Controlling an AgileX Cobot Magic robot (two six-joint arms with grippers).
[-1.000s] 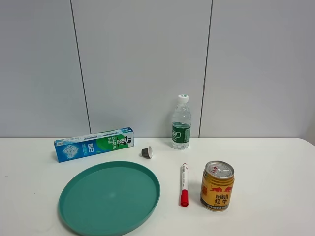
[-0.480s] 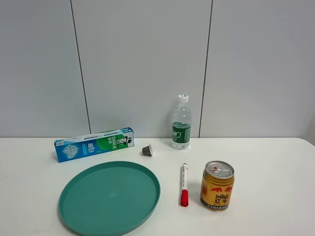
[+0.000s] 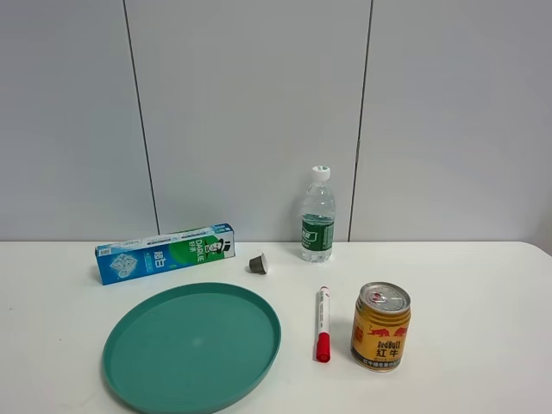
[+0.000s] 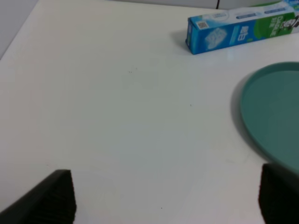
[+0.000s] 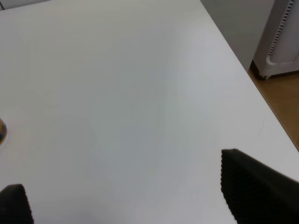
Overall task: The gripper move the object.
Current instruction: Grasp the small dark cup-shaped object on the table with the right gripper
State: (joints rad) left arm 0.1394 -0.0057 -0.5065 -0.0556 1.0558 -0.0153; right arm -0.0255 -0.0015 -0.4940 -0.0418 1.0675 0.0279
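The tiny dark grey-brown coffee capsule [image 3: 258, 264] lies on its side on the white table [image 3: 483, 293], between the toothpaste box [image 3: 164, 253] and the water bottle [image 3: 317, 216]. Neither arm shows in the exterior high view. In the left wrist view my left gripper [image 4: 164, 189] is open and empty over bare table, its black fingertips [image 4: 53, 196] wide apart, with the green plate [image 4: 275, 112] and toothpaste box [image 4: 243, 30] ahead. In the right wrist view my right gripper [image 5: 124, 179] is open and empty over bare table. The capsule is out of both wrist views.
A round green plate [image 3: 191, 347] lies front left. A red-capped white marker [image 3: 323, 323] and a gold Red Bull can [image 3: 380, 326] are front right. The table's edge, wooden floor [image 5: 280, 98] and a white appliance [image 5: 285, 37] show in the right wrist view.
The capsule sits a touch farther back than a second ago. Nothing else has visibly moved.
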